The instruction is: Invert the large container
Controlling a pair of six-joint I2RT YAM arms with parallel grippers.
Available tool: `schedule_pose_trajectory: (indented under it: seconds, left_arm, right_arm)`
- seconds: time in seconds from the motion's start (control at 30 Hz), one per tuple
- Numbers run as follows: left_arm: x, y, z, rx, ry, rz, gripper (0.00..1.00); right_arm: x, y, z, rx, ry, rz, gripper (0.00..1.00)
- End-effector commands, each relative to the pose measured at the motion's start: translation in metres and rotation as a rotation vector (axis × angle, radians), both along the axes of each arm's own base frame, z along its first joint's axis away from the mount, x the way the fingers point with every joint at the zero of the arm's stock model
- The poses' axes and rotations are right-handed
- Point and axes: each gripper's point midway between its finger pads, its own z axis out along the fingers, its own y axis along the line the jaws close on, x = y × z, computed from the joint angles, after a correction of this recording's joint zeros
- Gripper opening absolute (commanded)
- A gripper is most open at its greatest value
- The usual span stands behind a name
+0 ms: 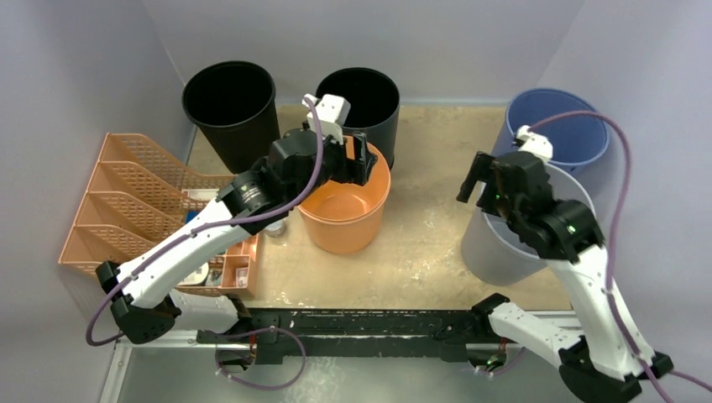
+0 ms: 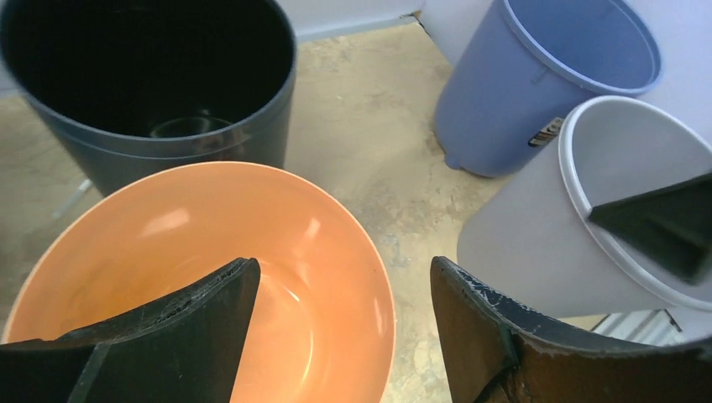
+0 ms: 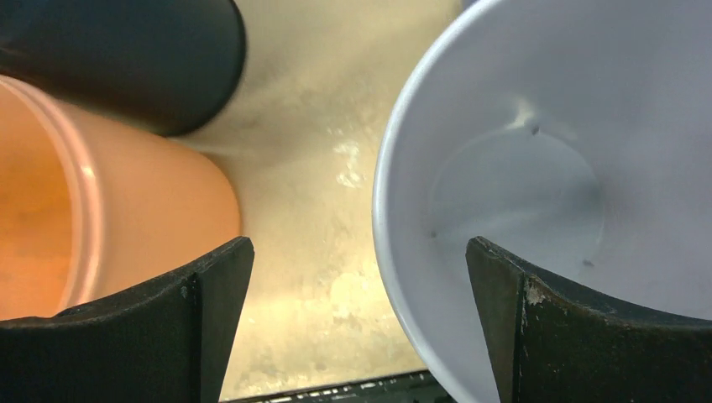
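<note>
Near edge: both arm bases on the table (image 1: 420, 252), orange file rack (image 1: 134, 201) beside the left arm.

Which one is the "large container" is not obvious. There are 5 open-top tubs, all upright with mouths up, and the 2 candidates have a claw over them.

White bin (image 1: 491, 248): nearest, right of centre, half hidden by the right arm from above. Right gripper (image 1: 477, 178) sits over its left rim. Right wrist cam shows what the top cam can't: right gripper (image 3: 359, 252) is spread wide and pinching nothing. 1 finger is over the bare table and the other over the white bin (image 3: 520, 168) interior, with the rim between them. Can't tell if there is contact. Inside is bare apart from a few dark specks.

Orange bucket (image 1: 340, 220): mid-table, left of the white bin and apart from it. Left gripper (image 1: 359, 161) is over its far-right rim. Left wrist cam: left gripper (image 2: 342, 277) is also spread wide and holding nothing. 1 finger is over the orange bucket (image 2: 168, 243) interior, the other outside it. Same cam catches a dark finger (image 2: 663, 222) of the right claw across the mouth of the white bin (image 2: 520, 243). Right wrist cam shows the outer wall, rim and part of the inside of the orange bucket (image 3: 143, 218).

Back row: 2 black bins, left black bin (image 1: 231, 109) and right black bin (image 1: 374, 92), the right one just behind the orange bucket. Blue bin (image 1: 579, 134) is at far right, just behind the white one. Left wrist cam shows a label on the blue bin (image 2: 504, 101) wall, unreadable, and a faint pale ring inside the right black bin (image 2: 151, 75). Can't tell what it is.
</note>
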Motion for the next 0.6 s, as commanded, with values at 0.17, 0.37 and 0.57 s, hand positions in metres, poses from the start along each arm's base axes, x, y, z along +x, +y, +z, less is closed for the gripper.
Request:
schedule_pose_trajectory:
  seconds: [0.17, 0.37, 0.57]
  left_arm:
    - [-0.005, 0.027, 0.020, -0.089, -0.035, 0.083, 0.75]
    - [-0.004, 0.026, 0.014, -0.076, -0.019, 0.088, 0.75]
    - [0.000, 0.025, 0.010, -0.058, -0.017, 0.102, 0.76]
  right_arm:
    - [0.007, 0.009, -0.058, -0.049, 0.179, -0.015, 0.66]
    - [0.014, 0.013, -0.066, -0.056, 0.188, -0.013, 0.08]
    - [0.039, 0.035, -0.035, -0.018, 0.085, 0.085, 0.00]
